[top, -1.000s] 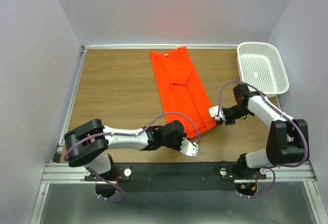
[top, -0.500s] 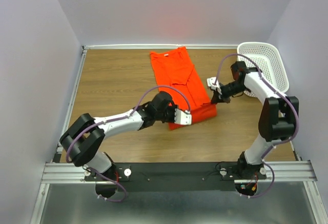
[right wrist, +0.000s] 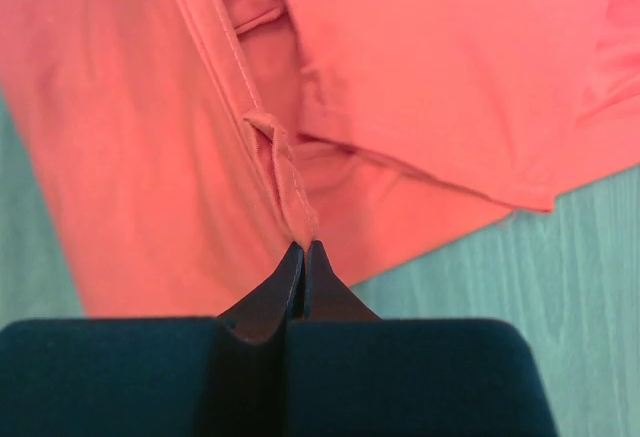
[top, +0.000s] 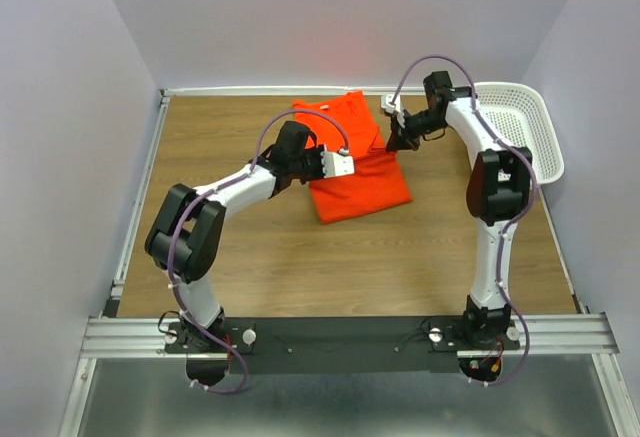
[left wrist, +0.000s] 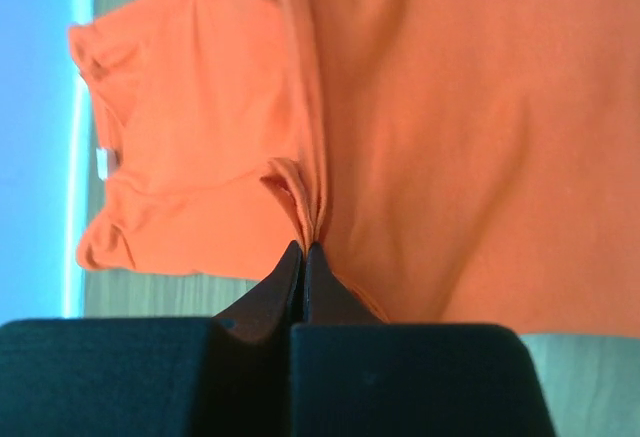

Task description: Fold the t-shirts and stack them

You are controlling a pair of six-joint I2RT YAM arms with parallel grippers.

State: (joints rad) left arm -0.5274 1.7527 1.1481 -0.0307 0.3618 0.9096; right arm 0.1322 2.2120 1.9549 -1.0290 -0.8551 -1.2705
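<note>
Shirt: the orange-red t-shirt [top: 355,172] lay on the counter [top: 230,247], between the centre and 12 o'clock, as a short double-layered packet with its collar end at the far edge.
Change: a second before, it was one long strip running from 12 o'clock down towards 5 o'clock. Both arms had since swept its near end up and over, away from me, so the strip had roughly halved in length.
Left tool: the left tool [top: 340,164] was clenched on a pinch of the shirt's edge. Its own camera showed a ridge of cloth nipped between the closed tips.
Right tool: the right tool [top: 392,119] was likewise clamped on a small pleat of hem. It had travelled slightly less far towards 12 o'clock than its partner.
Lie of the fold: the carried edge looked skewed, with the right corner deeper than the left, and the top layer bulged rather than lying flat.
Basket: the white perforated basket [top: 530,147] sat at 2 o'clock, apart from the shirt.
Meaning: to my eye the lengthwise fold was nearly made but not yet laid down. The cloth was held at both corners, so the hem needed lowering, squaring and letting go before any stacking.
</note>
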